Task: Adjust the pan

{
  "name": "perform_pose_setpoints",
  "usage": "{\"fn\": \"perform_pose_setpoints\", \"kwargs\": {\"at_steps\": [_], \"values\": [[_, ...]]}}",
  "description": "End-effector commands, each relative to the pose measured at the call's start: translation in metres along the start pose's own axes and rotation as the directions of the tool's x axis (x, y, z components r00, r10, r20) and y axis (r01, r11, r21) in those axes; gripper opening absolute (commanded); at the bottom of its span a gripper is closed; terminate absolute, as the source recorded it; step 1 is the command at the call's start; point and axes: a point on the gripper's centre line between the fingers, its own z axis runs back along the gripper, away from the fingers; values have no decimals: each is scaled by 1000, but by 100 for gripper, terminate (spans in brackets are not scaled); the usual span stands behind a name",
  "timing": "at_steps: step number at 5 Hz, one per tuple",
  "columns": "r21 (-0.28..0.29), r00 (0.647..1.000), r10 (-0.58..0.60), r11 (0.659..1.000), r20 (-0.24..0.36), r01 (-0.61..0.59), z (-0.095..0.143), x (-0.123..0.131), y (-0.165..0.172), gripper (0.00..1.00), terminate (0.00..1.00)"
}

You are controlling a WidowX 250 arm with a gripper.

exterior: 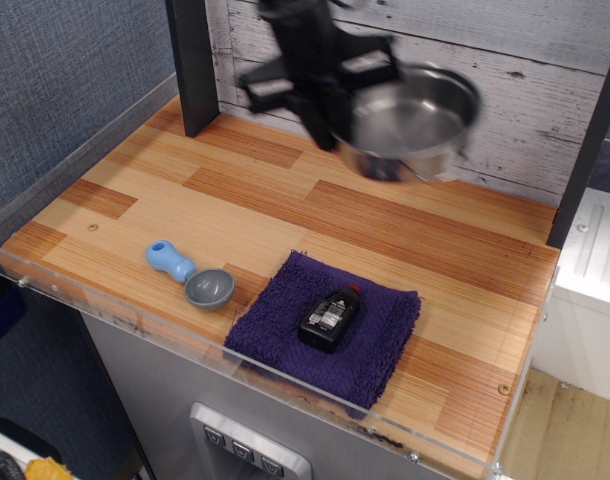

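Note:
The pan [413, 122], a round shiny steel vessel, hangs in the air above the back of the wooden table, slightly tilted and motion-blurred. My gripper [337, 128] is shut on the pan's left rim and holds it well clear of the tabletop. The black arm comes down from the top of the view and hides the pan's left edge. One wire loop handle shows faintly at the pan's lower right.
A purple cloth [328, 328] with a small black bottle [330, 316] on it lies at the front middle. A grey scoop with a blue handle [191, 274] lies at the front left. A dark post [196, 62] stands at the back left. A clear acrylic rim [105, 305] edges the table.

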Motion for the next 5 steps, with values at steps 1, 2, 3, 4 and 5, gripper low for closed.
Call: {"fn": "perform_pose_setpoints", "kwargs": {"at_steps": [1,2,3,4,5], "values": [[7,988,95,995,122,-97,34,33,55,0,0],[32,975,171,984,141,-177,31,47,84,0,0],[69,964,225,969,144,-237,19,57,109,0,0],[110,965,229,964,130,-243,-2,62,123,0,0],[160,968,223,958,112,-239,-18,63,132,0,0]]}}
